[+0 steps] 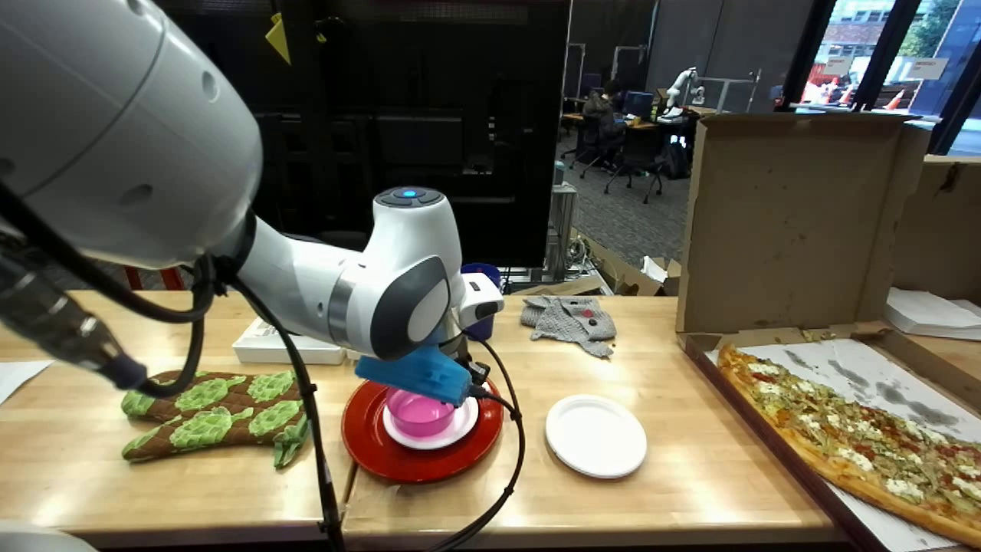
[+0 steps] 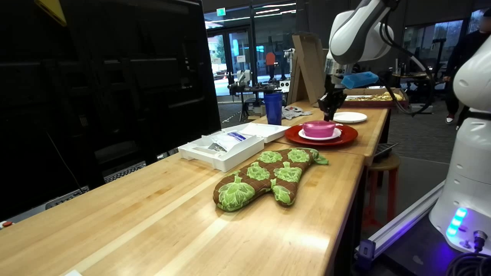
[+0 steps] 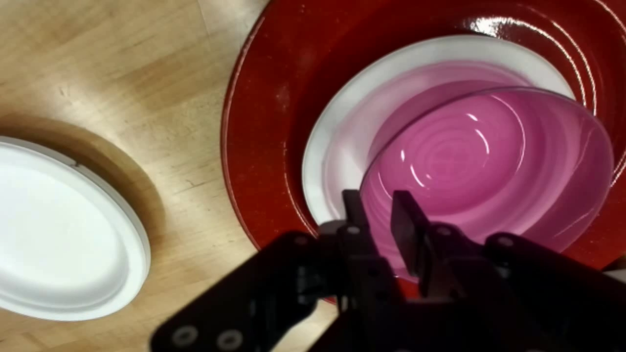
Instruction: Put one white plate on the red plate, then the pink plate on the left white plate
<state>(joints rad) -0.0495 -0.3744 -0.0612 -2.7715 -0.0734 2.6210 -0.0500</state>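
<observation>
The large red plate [image 1: 364,441] lies on the table, also in view here [image 2: 350,138] and in the wrist view [image 3: 259,146]. One white plate [image 1: 467,422] lies on it and shows in the wrist view [image 3: 320,166]. The pink plate [image 1: 420,414], a deep dish, sits upright on that white plate; it also shows in the wrist view [image 3: 455,156]. The other white plate [image 1: 596,437] lies apart on the table [image 3: 54,230]. My gripper [image 3: 376,195] is partly open, its fingertips at the pink dish's near rim [image 2: 318,130], with a gap between them. Whether they touch it I cannot tell.
A brown and green oven mitt [image 1: 218,414] and an open white box [image 2: 226,149] lie beside the red plate. A blue cup [image 2: 273,109] and a grey cloth [image 1: 571,320] stand behind. An open pizza box [image 1: 797,230] is on the far side.
</observation>
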